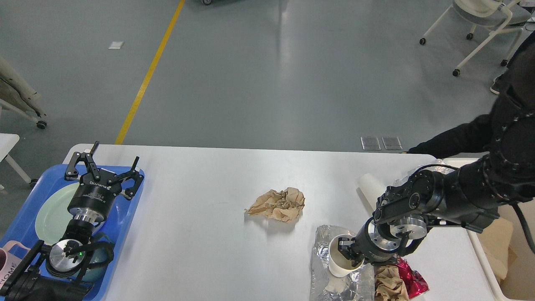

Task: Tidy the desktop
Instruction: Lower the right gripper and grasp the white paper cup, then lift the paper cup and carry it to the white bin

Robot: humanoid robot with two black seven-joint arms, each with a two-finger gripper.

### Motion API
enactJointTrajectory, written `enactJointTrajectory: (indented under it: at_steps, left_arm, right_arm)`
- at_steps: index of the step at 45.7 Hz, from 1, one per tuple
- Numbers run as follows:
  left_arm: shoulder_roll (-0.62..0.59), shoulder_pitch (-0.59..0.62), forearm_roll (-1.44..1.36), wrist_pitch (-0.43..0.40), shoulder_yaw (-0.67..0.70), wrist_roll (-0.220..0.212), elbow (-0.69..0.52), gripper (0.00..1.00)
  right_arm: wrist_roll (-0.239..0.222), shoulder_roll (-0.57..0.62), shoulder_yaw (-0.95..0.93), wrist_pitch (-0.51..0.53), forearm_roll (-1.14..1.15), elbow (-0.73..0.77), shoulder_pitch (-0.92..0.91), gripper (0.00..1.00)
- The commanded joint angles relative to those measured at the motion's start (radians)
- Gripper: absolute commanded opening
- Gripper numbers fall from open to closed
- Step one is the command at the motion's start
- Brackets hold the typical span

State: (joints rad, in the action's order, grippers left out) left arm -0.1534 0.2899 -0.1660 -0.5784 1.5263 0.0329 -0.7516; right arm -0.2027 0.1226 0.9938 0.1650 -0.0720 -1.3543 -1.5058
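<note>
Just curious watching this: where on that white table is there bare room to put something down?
The desktop is bare between the blue tray and the crumpled brown paper, and along the far edge behind that paper. It is crowded at the near right: the right gripper at a white cup, silver foil, red wrapper.

Lab or test hall: grey sealed floor (259, 75) with a yellow lane line (150, 71), floor sockets (381, 143), a wheeled office chair (480, 25), and a white desk (200, 234) standing in open space.
</note>
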Motion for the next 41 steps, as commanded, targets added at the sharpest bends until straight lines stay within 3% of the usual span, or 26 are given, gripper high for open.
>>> enactJointTrajectory:
  at_steps: [1,15,34,37,41]
  left_arm:
    - [0.0,0.0,0.0,0.0,0.0,0.001,0.0,0.97]
    - [0.0,0.0,0.0,0.0,0.0,0.001,0.0,0.97]
    - [0.0,0.0,0.0,0.0,0.0,0.001,0.0,0.97]
    - [0.0,0.0,0.0,0.0,0.0,-0.001,0.0,0.97]
    - [0.0,0.0,0.0,0.0,0.0,0.001,0.0,0.97]
  right_arm:
    - [-0.001,0.0,0.0,0.002,-0.002,0.0,0.001,0.0]
    - [0.0,0.12,0.075,0.195,-0.064,-0.074,-0.227,0.0]
    - [0.019,0.161,0.377,0.556,-0.164,-0.259,-0.899,0.0]
    - [0.054,0.163,0.431,0.558,-0.166,-0.279,-0.951,0.0]
    - [0.166,0.155,0.517,0.559,-0.157,-0.279,-0.97,0.0]
